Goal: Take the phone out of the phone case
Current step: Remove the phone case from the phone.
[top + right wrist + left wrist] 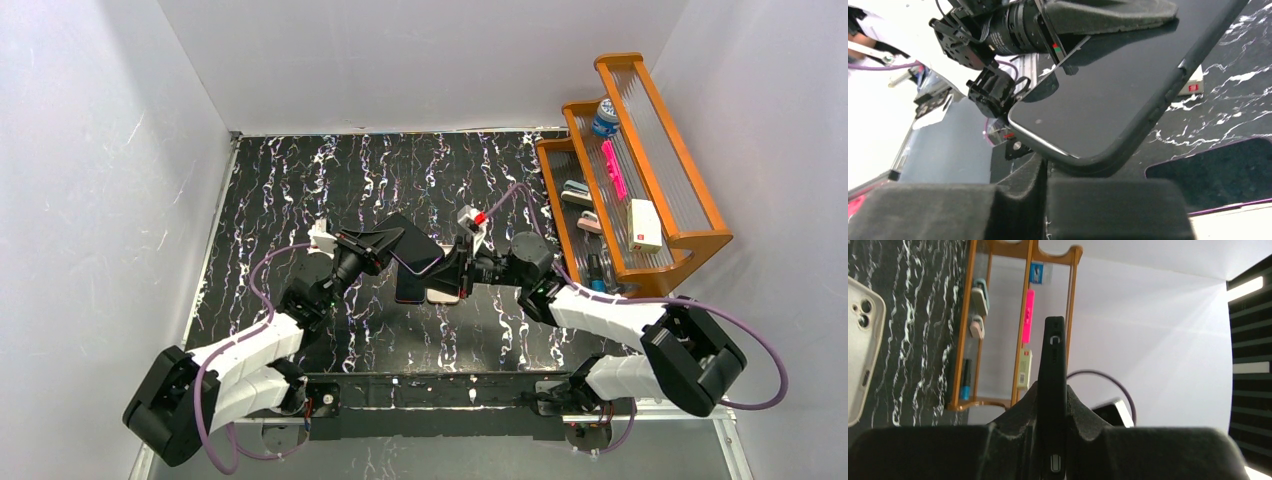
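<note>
A phone (412, 243) with a dark screen (1108, 85) sits in a black phone case (1168, 95) and is held tilted above the middle of the table. My left gripper (385, 245) is shut on its left end. In the left wrist view the case (1054, 350) stands edge-on between the pads of that gripper (1053, 390). My right gripper (452, 268) meets the phone's lower right corner. In the right wrist view its jaws (1047, 165) are drawn to a thin slit, with the case's rounded corner pressed at their tips.
Two more phones lie on the black marbled table under the held one, a dark one (408, 292) and a pale one (443, 296). A white-cased phone (860, 350) shows beside the left gripper. A wooden rack (690, 235) with small items stands at the right wall.
</note>
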Action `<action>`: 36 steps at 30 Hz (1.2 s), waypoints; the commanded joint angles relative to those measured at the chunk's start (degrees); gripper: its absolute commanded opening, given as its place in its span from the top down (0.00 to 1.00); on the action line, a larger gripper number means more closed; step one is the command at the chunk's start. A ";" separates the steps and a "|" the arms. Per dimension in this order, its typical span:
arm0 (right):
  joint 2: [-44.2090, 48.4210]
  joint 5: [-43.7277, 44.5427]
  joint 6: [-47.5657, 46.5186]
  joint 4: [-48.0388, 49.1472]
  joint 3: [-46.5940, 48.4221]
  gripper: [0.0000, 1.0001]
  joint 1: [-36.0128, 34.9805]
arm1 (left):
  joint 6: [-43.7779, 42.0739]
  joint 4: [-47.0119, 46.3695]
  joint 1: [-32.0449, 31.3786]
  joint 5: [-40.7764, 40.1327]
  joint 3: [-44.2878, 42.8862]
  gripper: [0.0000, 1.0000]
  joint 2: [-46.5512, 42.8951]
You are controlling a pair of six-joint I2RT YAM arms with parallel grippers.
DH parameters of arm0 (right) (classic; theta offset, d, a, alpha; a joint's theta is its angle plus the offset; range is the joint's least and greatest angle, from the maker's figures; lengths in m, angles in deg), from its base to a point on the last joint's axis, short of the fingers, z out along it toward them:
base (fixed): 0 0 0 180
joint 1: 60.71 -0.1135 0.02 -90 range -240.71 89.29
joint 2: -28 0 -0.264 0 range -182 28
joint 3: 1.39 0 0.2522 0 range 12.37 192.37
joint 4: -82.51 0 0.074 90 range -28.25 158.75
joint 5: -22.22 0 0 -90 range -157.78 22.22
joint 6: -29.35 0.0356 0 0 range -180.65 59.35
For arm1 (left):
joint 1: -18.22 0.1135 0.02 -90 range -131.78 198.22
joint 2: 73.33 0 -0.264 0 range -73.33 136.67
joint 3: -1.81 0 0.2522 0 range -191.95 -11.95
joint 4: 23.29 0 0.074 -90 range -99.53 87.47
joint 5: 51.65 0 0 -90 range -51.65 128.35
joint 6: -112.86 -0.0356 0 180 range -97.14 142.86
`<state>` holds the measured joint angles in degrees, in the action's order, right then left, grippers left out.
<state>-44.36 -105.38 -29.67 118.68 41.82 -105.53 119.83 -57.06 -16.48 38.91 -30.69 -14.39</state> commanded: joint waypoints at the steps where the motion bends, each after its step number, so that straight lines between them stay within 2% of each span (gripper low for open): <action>1: -2.44 -2.68 -8.97 -2.44 5.25 0.99 0.30 | -0.24 -2.06 -1.35 8.12 -2.70 1.00 0.01; 7: -3.70 -1.47 -5.15 -1.06 3.36 0.99 2.52 | -2.30 -2.40 0.89 9.56 -2.36 1.00 -0.90; 8: -3.22 -1.05 -4.73 -0.96 2.54 0.95 2.58 | -2.66 -2.39 1.78 10.31 -2.31 1.00 -1.05; 10: -1.70 0.02 -4.36 -1.64 0.46 0.84 3.12 | -4.27 -2.36 4.16 13.03 -2.62 1.00 -0.89; 13: 2.21 0.79 -4.80 -4.13 -2.24 0.62 4.09 | -7.43 -1.47 9.20 19.98 -4.36 1.00 0.87; 17: 7.60 1.55 -9.31 -13.68 -2.10 0.31 4.26 | -13.01 -0.88 13.91 30.25 -7.72 1.00 4.04; 24: 10.09 -0.70 -14.12 -20.84 0.67 0.09 4.24 | -23.29 3.39 17.72 43.85 -15.56 1.00 8.61; 27: 8.46 -5.05 -15.65 -26.17 4.46 0.06 4.27 | -26.94 4.64 18.46 48.65 -18.21 1.00 9.42; 29: 7.31 -4.57 -15.10 -29.93 7.12 0.06 4.30 | -29.53 5.69 18.58 51.50 -20.09 1.00 9.56; 32: 5.67 -5.90 -13.15 -30.60 9.40 0.08 4.27 | -32.72 8.05 18.65 55.35 -21.93 1.00 9.87; 36: 2.36 -10.78 -11.09 -29.30 12.31 0.10 4.24 | -34.19 9.00 18.70 56.24 -22.63 1.00 9.63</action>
<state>-39.59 -110.74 -42.46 89.66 50.06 -101.26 89.27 -48.27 1.80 89.62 -50.58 -3.81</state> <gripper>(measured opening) 0.909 0.132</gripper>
